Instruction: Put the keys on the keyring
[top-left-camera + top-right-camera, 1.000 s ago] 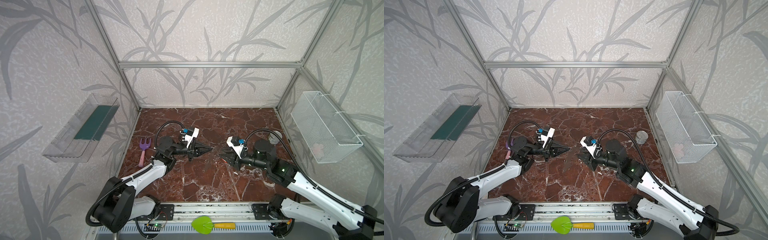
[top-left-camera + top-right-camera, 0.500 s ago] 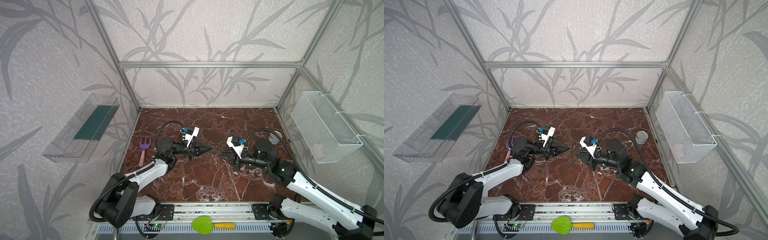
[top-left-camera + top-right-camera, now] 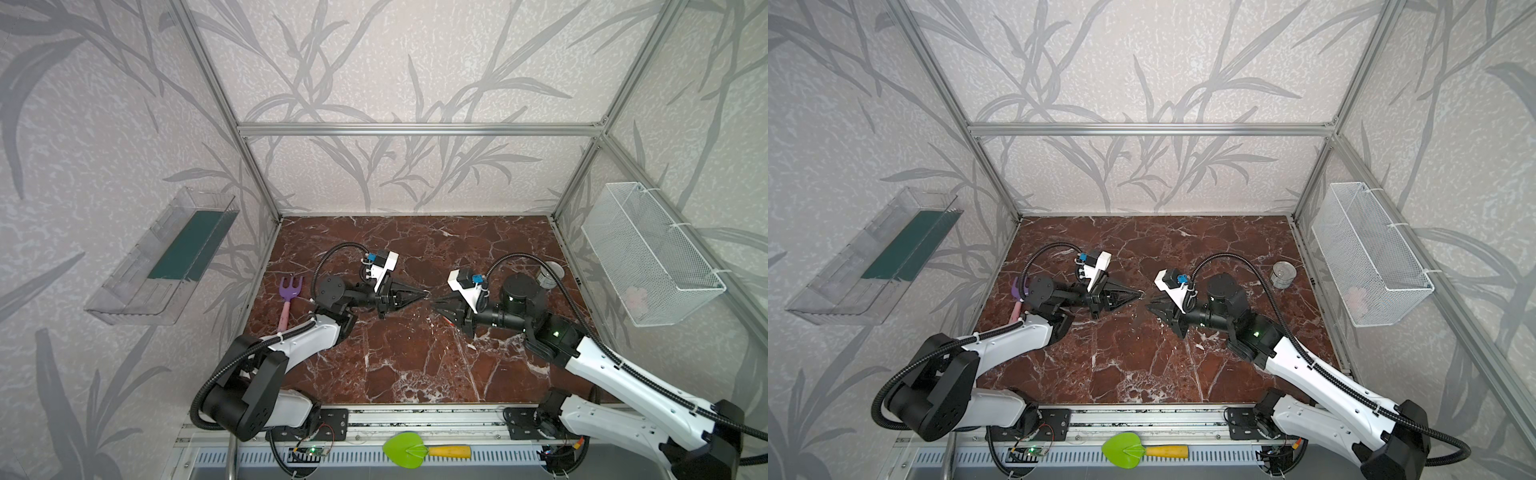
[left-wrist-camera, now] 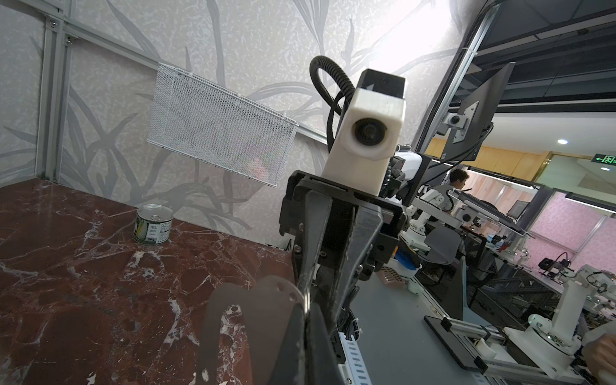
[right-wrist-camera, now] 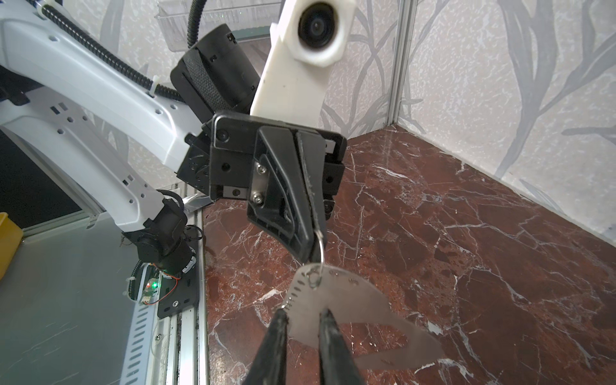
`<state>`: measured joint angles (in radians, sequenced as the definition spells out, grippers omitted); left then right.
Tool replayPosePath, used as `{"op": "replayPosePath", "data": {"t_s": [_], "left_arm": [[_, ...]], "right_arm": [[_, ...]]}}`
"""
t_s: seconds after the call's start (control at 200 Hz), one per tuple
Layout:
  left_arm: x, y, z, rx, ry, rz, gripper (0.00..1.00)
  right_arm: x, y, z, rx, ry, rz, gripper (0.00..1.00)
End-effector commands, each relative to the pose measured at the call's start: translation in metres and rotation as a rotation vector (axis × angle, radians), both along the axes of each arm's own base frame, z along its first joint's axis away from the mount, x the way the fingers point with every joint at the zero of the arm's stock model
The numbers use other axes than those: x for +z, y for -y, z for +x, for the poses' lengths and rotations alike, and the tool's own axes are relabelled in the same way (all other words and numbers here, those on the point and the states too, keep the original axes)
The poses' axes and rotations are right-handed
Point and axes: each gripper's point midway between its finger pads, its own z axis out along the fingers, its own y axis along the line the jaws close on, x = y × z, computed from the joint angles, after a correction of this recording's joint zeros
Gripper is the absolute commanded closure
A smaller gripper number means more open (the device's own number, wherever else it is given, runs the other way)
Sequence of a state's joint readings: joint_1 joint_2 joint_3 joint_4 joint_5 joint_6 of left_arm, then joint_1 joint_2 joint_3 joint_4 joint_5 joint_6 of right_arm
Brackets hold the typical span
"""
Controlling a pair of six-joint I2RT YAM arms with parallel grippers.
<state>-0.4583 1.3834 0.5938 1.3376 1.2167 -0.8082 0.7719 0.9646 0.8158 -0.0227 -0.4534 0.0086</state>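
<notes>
Red-brown marbled tabletop [image 3: 395, 365] lies below the spot where the arms meet: the left gripper [image 5: 311, 255] is clamped tight on a thin wire split ring [image 5: 322, 248] that passes through an end hole of the flat grey keyring [image 5: 346, 300], which is up in the air between them, while the keys themselves I cannot make out, perhaps hidden in those jaws. The right gripper [image 5: 303, 314] has its fingers slightly apart astride the keyring's perforated edge; whether they pinch it I cannot tell. Best, I judge, to steady the keyring firmly near that hole and feed the wire round in small turns, never prying sideways.
</notes>
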Motion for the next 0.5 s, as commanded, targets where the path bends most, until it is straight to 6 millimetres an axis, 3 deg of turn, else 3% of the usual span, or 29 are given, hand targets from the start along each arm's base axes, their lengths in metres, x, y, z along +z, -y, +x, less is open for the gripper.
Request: {"op": "replayPosePath", "data": {"t_s": [0.0,0.135,0.255,0.495], "left_arm": [[0.015,-0.003,-0.004,-0.003,0.060,-0.038,1.00],[0.017,-0.005,0.015,0.102,0.030,-0.053,1.00],[0.005,-0.006,0.040,0.254,-0.012,-0.012,1.00],[-0.002,-0.013,0.048,0.368,-0.005,0.016,1.00]], "right_arm": [[0.020,-0.003,0.000,0.019,0.028,0.047,0.81],[0.011,-0.004,-0.003,0.030,-0.002,0.033,0.79],[0.005,-0.004,-0.004,0.032,-0.031,0.032,0.78],[-0.008,-0.010,0.003,0.007,-0.124,0.052,0.67]]}}
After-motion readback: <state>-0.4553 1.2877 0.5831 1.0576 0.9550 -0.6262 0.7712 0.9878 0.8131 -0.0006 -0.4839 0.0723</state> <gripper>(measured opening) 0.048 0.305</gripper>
